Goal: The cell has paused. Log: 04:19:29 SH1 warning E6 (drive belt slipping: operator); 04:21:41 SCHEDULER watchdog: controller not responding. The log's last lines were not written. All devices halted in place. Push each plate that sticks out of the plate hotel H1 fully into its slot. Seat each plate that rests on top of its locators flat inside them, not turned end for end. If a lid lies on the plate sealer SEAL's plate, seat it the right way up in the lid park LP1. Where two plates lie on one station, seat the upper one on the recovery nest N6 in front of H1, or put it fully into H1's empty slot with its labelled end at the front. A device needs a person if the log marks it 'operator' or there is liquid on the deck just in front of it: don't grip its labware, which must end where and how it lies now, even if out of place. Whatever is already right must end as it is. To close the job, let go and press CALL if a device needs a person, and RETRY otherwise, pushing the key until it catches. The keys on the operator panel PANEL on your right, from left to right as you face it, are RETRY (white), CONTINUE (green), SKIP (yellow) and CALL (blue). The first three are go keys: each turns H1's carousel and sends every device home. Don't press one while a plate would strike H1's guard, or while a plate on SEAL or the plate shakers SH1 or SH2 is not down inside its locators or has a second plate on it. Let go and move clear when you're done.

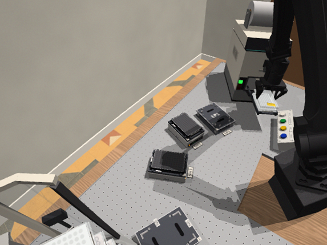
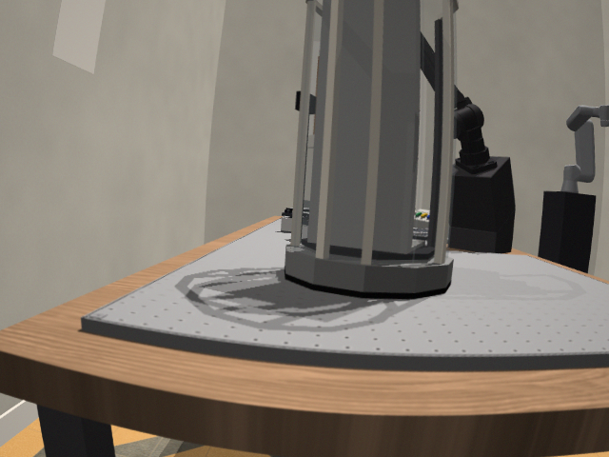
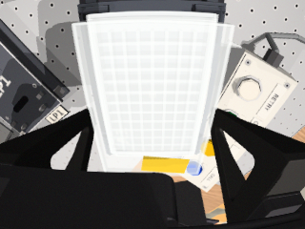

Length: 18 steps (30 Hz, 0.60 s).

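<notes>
My gripper (image 1: 267, 96) (image 3: 152, 114) is shut on a clear lid with a yellow label (image 1: 271, 104) (image 3: 165, 164), just above a pale plate (image 3: 152, 95) on the sealer's dark nest (image 1: 268, 112) (image 3: 152, 7). Lid park LP1 (image 1: 203, 116) (image 3: 35, 100) bears no lid. Shaker SH2 (image 1: 181, 134) carries a dark plate (image 1: 186, 124). Shaker SH1 (image 1: 166, 174) carries another dark plate (image 1: 172, 162); its exact seating is unclear. Nest N6 (image 1: 168, 236) is empty. Hotel H1 (image 2: 368, 277) shows several plates at lower left in the top view; its slots are partly hidden.
Sealer SEAL (image 1: 232, 67), with a green light and a white roll on top, stands behind the gripper. The panel (image 1: 280, 138) (image 3: 233, 107) lies between nest and arm base. White guard rails (image 1: 17, 179) rise at lower left. Another grey arm (image 2: 583, 148) stands in the background.
</notes>
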Motion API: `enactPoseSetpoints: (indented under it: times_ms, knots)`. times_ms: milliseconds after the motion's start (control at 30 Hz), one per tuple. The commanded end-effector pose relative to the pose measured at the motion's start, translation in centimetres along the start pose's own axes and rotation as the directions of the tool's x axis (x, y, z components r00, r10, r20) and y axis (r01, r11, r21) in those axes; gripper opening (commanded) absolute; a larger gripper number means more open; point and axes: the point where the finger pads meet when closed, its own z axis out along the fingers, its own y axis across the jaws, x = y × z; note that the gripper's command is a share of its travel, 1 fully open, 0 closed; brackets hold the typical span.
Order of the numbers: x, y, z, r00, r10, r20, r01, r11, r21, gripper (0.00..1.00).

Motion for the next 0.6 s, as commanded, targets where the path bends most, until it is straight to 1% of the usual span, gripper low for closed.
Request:
enactPoseSetpoints:
  times_ms: [0,133,567]
  knots:
    - [-1.82,-0.16,-2.13,0.999,-0.02,0.047,0.019,1.0,0.007,0.84]
    - [-2.12,-0.25,-2.3,0.998,-0.021,0.054,0.021,1.0,0.008,0.84]
    - [-2.29,-0.36,-1.98,0.999,-0.02,0.048,0.02,1.0,0.007,0.84]
